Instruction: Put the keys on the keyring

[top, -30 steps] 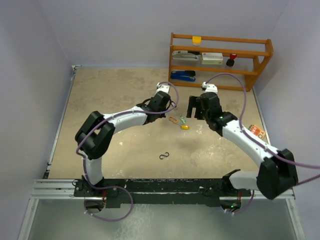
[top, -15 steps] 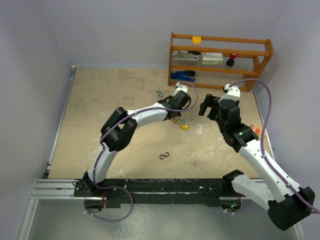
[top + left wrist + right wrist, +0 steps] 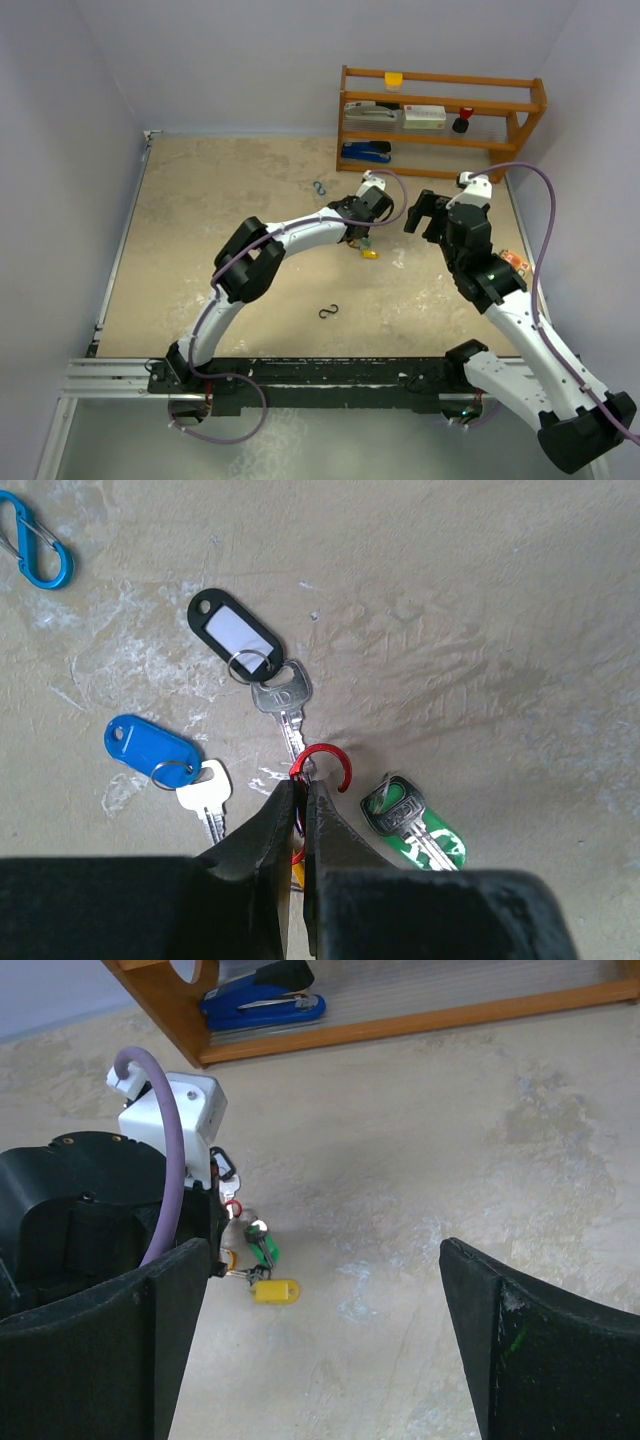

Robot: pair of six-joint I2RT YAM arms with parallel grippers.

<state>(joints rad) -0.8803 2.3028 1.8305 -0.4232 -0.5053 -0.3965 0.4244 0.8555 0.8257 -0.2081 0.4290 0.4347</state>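
The keys lie in a cluster on the tan table: a black-tagged one with a white label, a blue-tagged one, a green one and a yellow tag. My left gripper is shut on a red hook-shaped keyring, whose open curve rests at the tip of the black-tagged key. In the top view the left gripper sits over the cluster. My right gripper hovers to the right of the keys, wide open and empty.
A blue S-hook lies left of the keys and a black S-hook nearer the arm bases. An orange hook lies beside the yellow tag. A wooden shelf with a stapler stands at the back right. An orange item lies at the right edge.
The left arm has reached rightward onto the key cluster, still shut. The right gripper has drawn back to the right and opened slightly wider.
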